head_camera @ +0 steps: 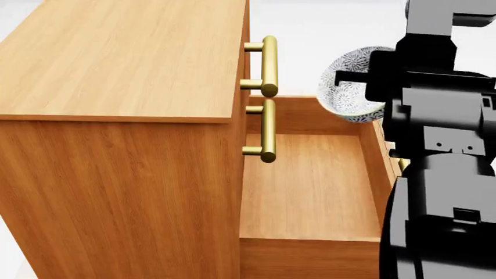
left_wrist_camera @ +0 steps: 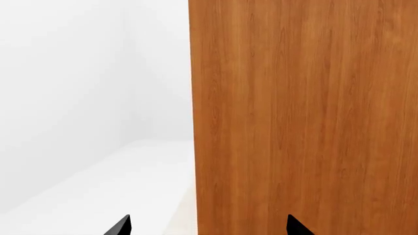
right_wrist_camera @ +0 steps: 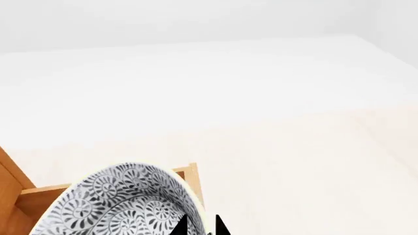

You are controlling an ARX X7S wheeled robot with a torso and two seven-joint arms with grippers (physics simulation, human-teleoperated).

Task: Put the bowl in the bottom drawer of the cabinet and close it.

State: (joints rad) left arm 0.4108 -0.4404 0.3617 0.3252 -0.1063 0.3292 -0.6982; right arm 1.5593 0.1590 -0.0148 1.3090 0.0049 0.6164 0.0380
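Observation:
The bowl [head_camera: 347, 93], white with a blue-grey floral pattern, hangs tilted over the far front corner of the open bottom drawer [head_camera: 310, 186]. My right gripper [right_wrist_camera: 200, 226] is shut on the bowl [right_wrist_camera: 117, 205], one fingertip inside the rim and one outside. In the head view that gripper [head_camera: 358, 75] is mostly hidden by its black arm. The orange-brown cabinet [head_camera: 116, 64] stands at the left, its drawer empty. My left gripper [left_wrist_camera: 209, 227] is open with nothing between its fingers, facing a plain wooden side of the cabinet [left_wrist_camera: 307, 117].
Two brass bar handles [head_camera: 268, 65] of the upper drawers jut out over the open drawer's inner end. A sliver of brass [head_camera: 403, 163] shows at the drawer's front beside my right arm [head_camera: 442, 174]. Pale floor [right_wrist_camera: 261, 98] lies beyond the drawer.

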